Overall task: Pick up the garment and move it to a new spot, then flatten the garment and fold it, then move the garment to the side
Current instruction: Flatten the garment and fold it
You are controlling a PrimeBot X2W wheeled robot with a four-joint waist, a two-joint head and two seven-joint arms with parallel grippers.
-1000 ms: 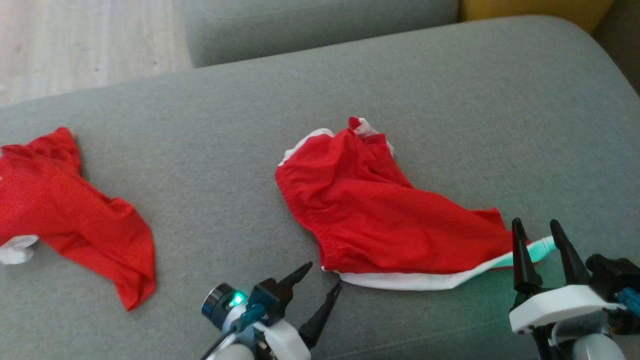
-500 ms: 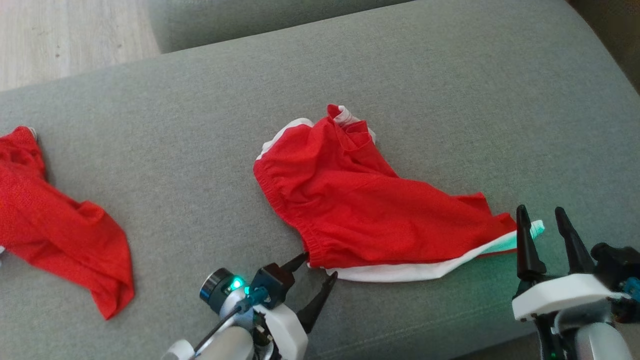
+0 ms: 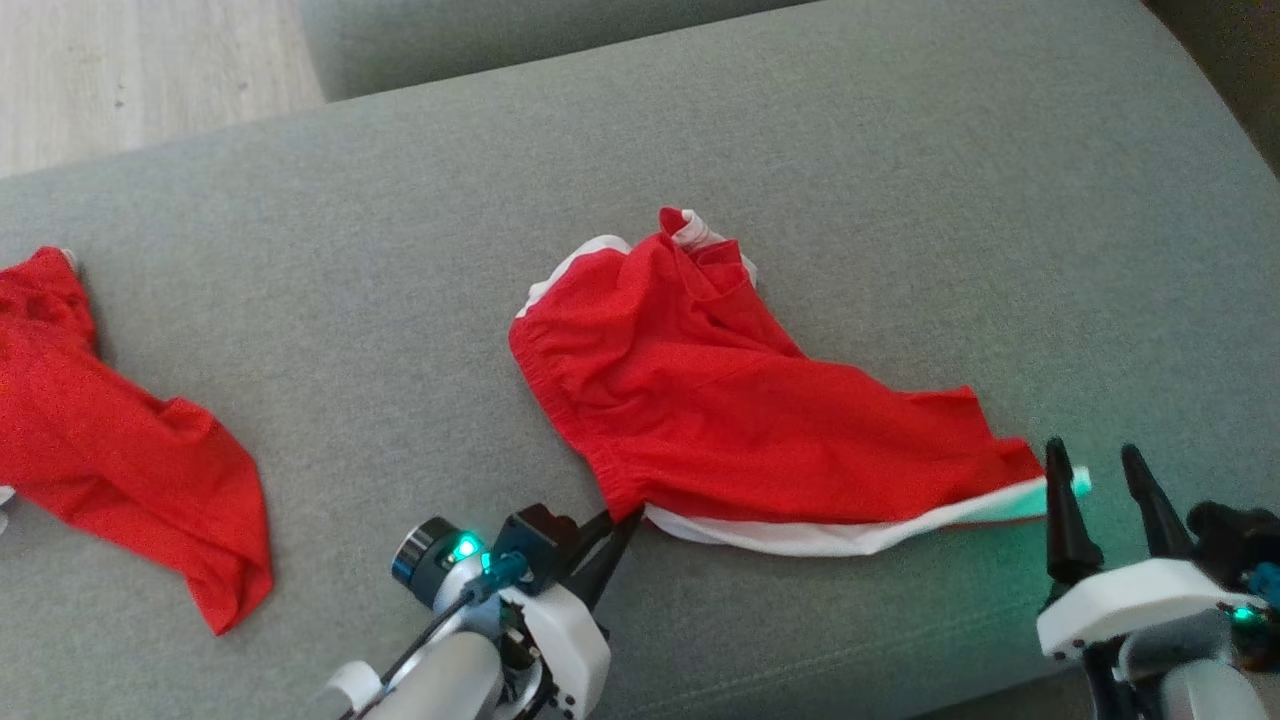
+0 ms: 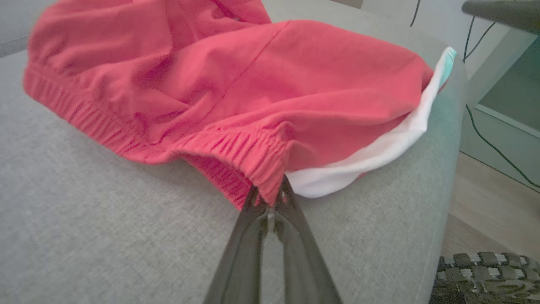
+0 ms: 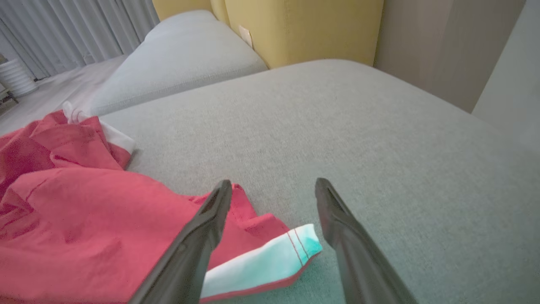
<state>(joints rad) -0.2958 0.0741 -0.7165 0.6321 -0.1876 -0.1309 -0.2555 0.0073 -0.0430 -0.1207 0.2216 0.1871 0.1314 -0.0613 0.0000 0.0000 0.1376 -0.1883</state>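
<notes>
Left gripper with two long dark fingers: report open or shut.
Shut. The left gripper pinches the elastic waistband of the red fabric shorts, fingertips meeting.

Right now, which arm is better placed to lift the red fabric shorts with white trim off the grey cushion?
Left. The left claw is shut on the elastic waistband of the red shorts; the right claw stands open at the white hem, gripping nothing.

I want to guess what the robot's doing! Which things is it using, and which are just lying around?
Job: red shorts, left gripper shut on their waistband, right gripper open by the white hem.
Lying about: second red garment, yellow cushion, wooden floor.
</notes>
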